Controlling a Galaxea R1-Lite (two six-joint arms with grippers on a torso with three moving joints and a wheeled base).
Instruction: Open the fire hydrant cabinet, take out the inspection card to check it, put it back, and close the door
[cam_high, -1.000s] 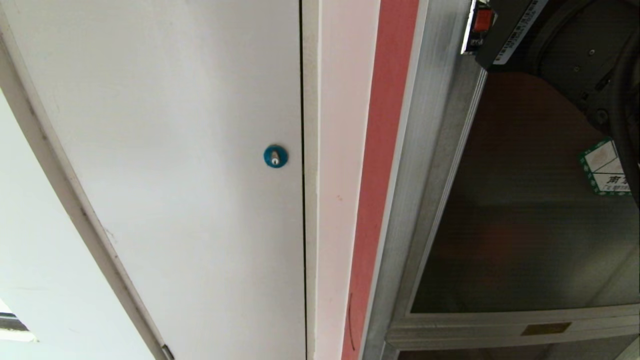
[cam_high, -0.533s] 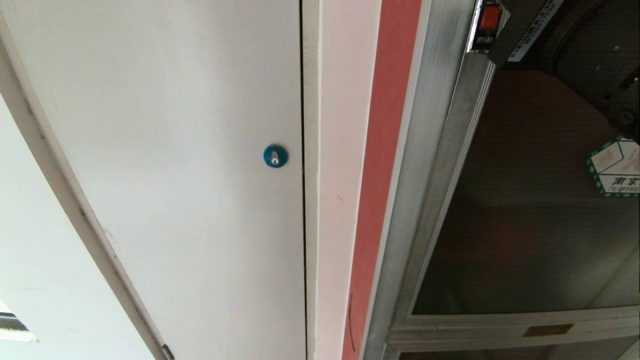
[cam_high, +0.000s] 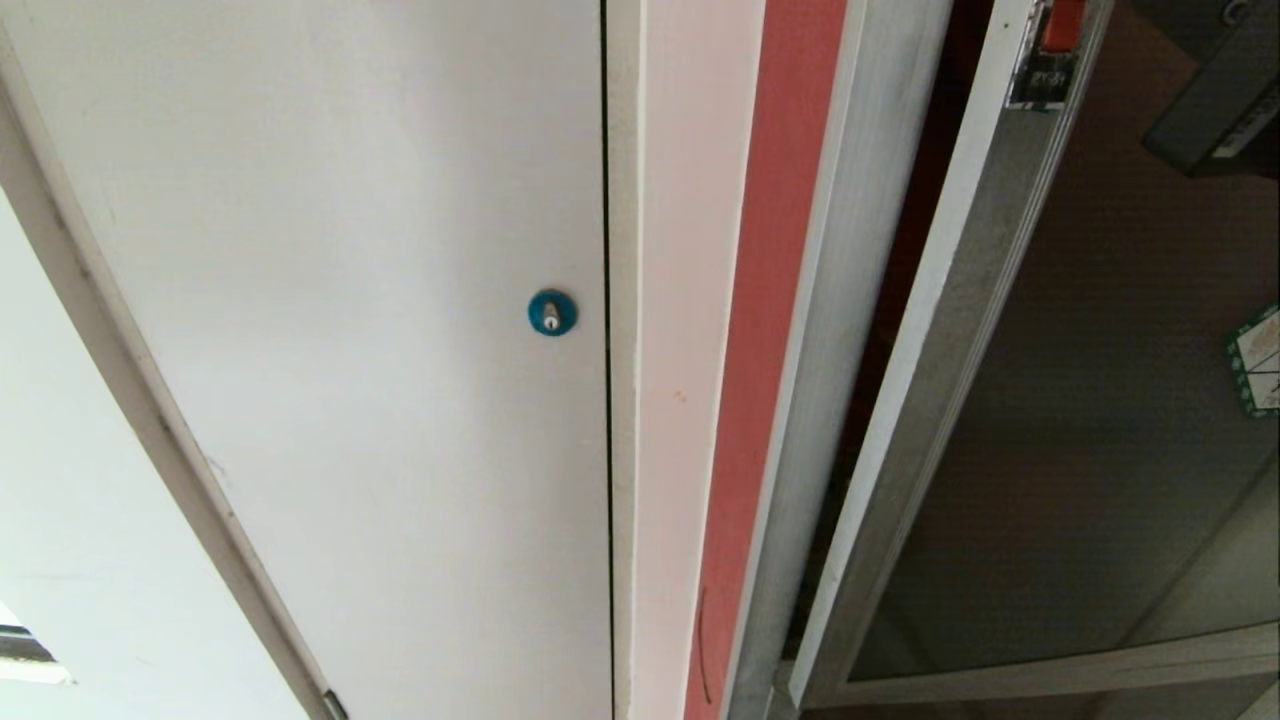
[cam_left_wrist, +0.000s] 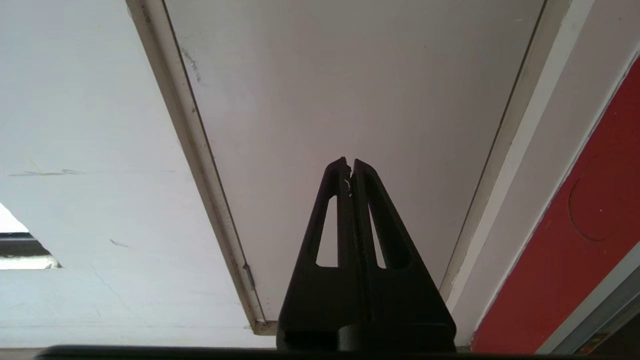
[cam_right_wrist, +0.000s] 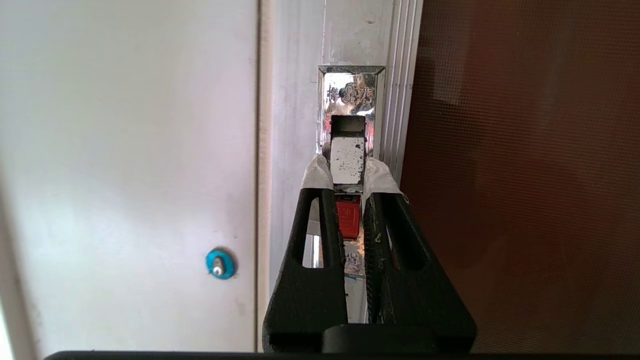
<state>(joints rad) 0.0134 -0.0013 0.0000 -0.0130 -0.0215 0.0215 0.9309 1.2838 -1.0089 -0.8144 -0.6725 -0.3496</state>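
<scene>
White wall and plain white door (cam_high: 350, 300) with small blue round lock (cam_high: 551, 312) fill left of head view; red strip (cam_high: 770, 330) runs beside it. Fire hydrant cabinet (cam_high: 850, 330) at right, silver frame. Its door (cam_high: 1100, 400), dark tinted glass, stands ajar, dark gap between door edge and frame. Green-bordered sticker (cam_high: 1260, 362) on glass. Right gripper (cam_right_wrist: 347, 172) at whitish latch piece above red one (cam_right_wrist: 348, 219) at door edge, white-padded fingertips (cam_right_wrist: 317, 175) either side. Left gripper (cam_left_wrist: 350, 165) closed, empty, pointing at white door. Inspection card not visible.

Left claw (cam_left_wrist: 351, 165) closed, before white door (cam_left_wrist: 350, 90), red strip (cam_left_wrist: 595, 220) alongside
</scene>
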